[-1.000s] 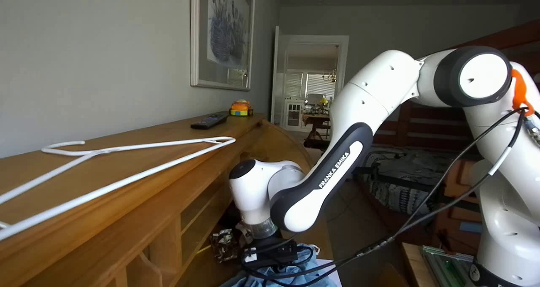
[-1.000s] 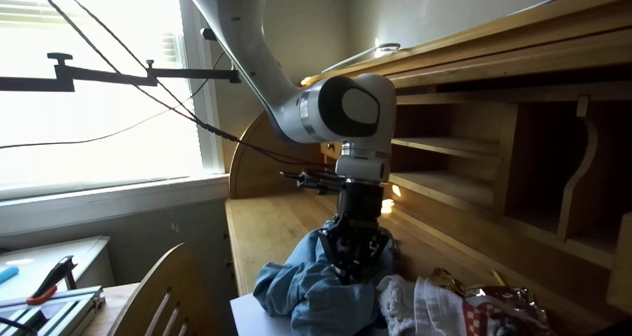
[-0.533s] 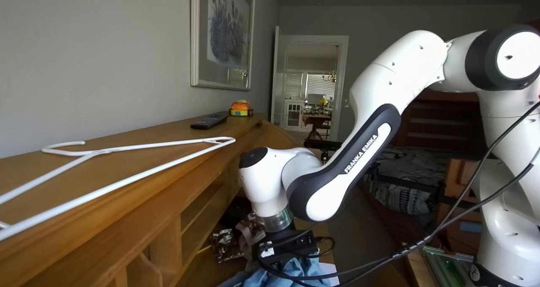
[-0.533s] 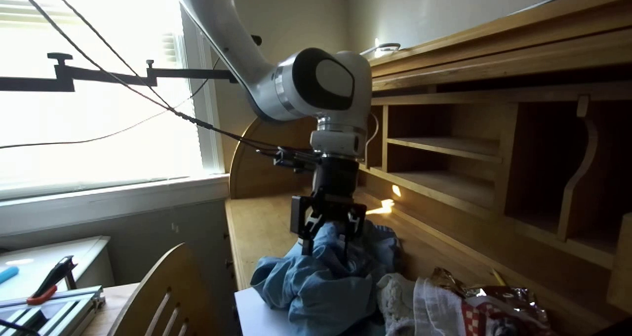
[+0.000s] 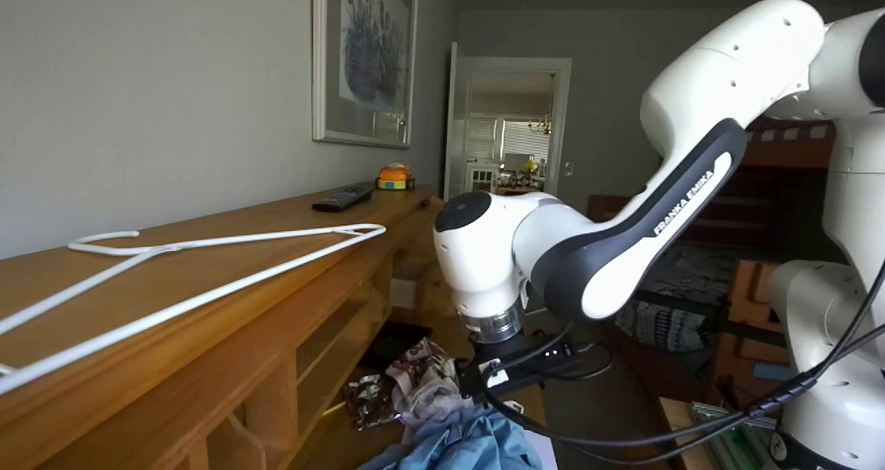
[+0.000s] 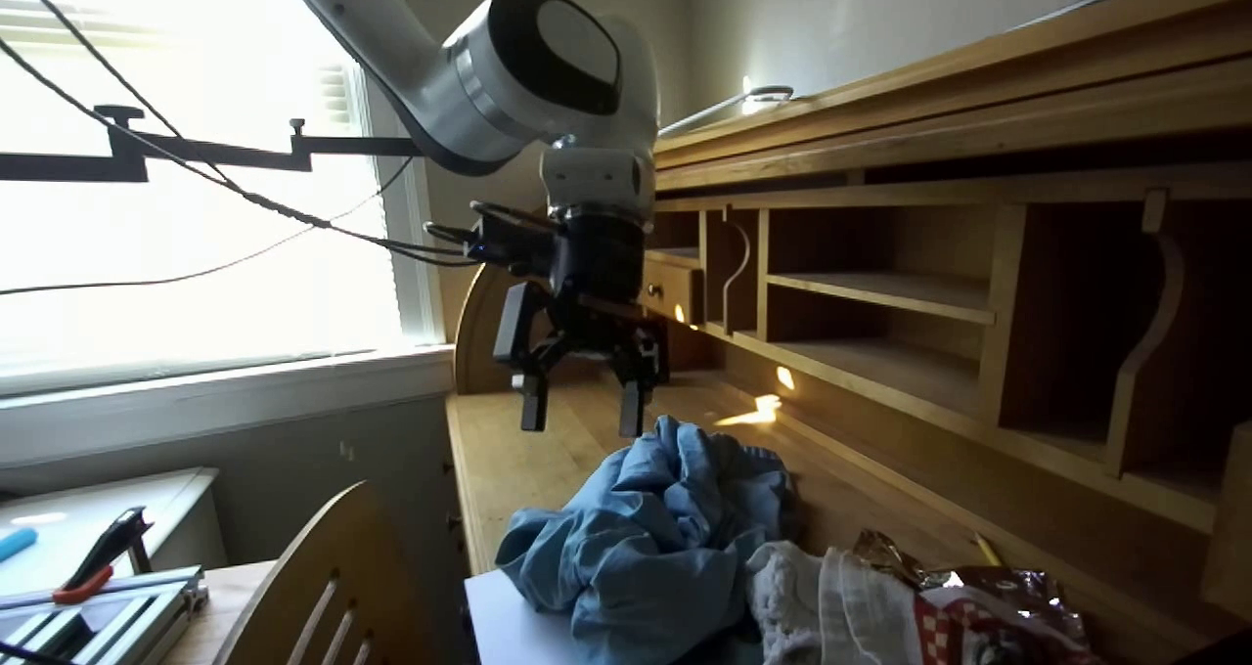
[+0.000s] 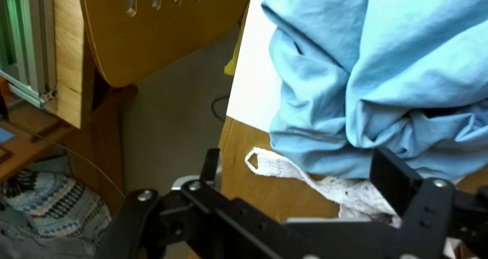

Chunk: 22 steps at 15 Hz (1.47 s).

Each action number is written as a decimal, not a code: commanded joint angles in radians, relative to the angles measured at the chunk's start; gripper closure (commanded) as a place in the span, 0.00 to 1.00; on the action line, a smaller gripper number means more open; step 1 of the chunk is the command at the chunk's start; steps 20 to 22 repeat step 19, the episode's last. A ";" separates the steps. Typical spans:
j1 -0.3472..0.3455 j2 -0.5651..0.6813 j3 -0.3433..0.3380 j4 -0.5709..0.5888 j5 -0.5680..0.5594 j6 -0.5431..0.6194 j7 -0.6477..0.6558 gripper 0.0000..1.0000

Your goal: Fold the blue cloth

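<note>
The blue cloth [image 6: 636,548] lies in a crumpled, bunched heap on the desk, its left part over a white sheet. In the wrist view the blue cloth [image 7: 381,61] fills the upper right with thick folds, and a lower piece of it shows at the bottom of an exterior view, blue cloth [image 5: 477,442]. My gripper [image 6: 583,411] hangs above the desk, up and to the left of the heap in that view, apart from it. Its jaws stand wide with nothing between them; the wrist view agrees, gripper [image 7: 299,171].
A white towel [image 6: 861,606] and a shiny foil wrapper [image 6: 1027,587] lie against the heap's right side. The white sheet [image 6: 518,616] reaches the desk's front edge, near a wooden chair [image 6: 323,577]. Wooden shelves [image 6: 890,293] rise behind. A white hanger [image 5: 207,304] lies on top.
The jaws have opened and left the blue cloth. My gripper has risen and moved left in the view facing the shelves, towards the window side. The cloth stays bunched on the desk.
</note>
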 commanded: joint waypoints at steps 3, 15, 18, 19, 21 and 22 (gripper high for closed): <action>-0.026 -0.251 0.079 -0.151 -0.147 0.050 -0.097 0.00; -0.112 -0.401 0.166 -0.241 -0.168 0.295 -0.321 0.00; -0.116 -0.397 0.174 -0.240 -0.169 0.295 -0.320 0.00; -0.117 -0.397 0.174 -0.240 -0.169 0.294 -0.320 0.00; -0.117 -0.397 0.174 -0.240 -0.169 0.294 -0.320 0.00; -0.117 -0.397 0.174 -0.240 -0.169 0.294 -0.320 0.00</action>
